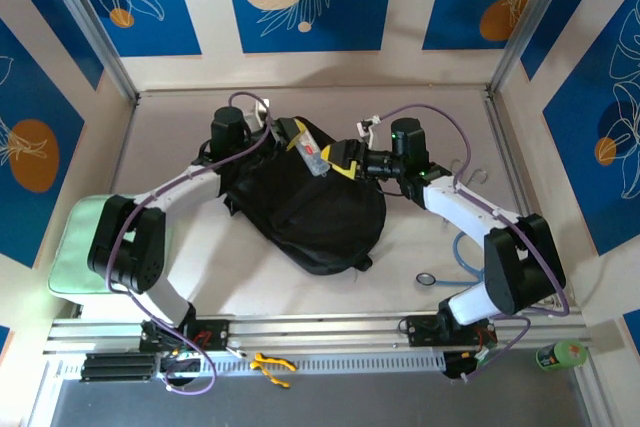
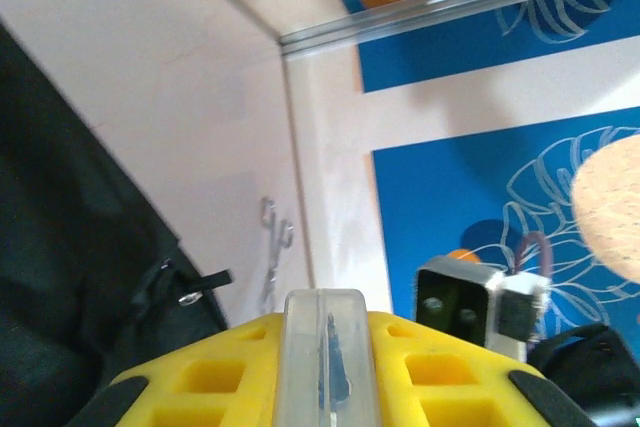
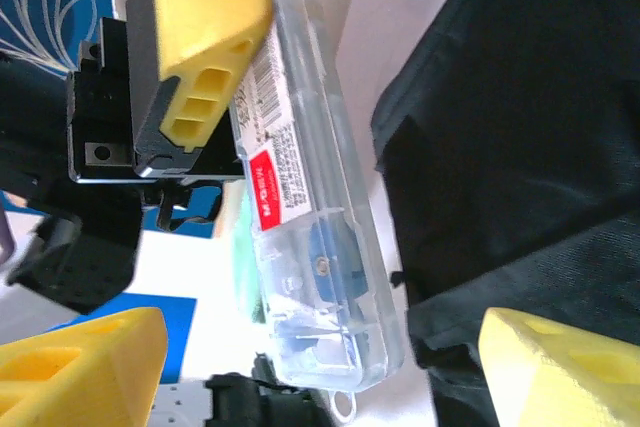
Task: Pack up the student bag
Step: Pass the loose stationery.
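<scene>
- Yellow fingers (image 2: 200, 382) of my left gripper (image 2: 325, 367) sit closest to the left wrist lens, with the thin edge of a clear case (image 2: 325, 337) pinched between them. Those jaws are closed on the case.
- From my right wrist, the case (image 3: 310, 207) is a long see-through box with a red and white label. One left finger presses against its upper end.
- My right gripper (image 3: 320, 377) has its jaws wide open. Its two yellow tips sit low in that view, one on each side of the case's lower end, neither touching it.
- From above, the bag (image 1: 310, 212) lies in the middle of the table (image 1: 420, 237), black, soft and crumpled, between my two arms.
- My left gripper (image 1: 295, 137) holds the case tilted over the bag's far edge, and my right gripper (image 1: 350, 162) faces it from the other side.
- Black fabric of the bag takes the right side of the right wrist view, just beside the case.
- At the left of the left wrist view, a zip pull (image 2: 195, 292) sticks out from the bag.
- Under my left elbow, a pale green pad (image 1: 75, 242) lies at the table's left edge.
- Near my right arm, a small ring (image 1: 427, 279) and a pale blue cord (image 1: 462, 252) rest on the table.
</scene>
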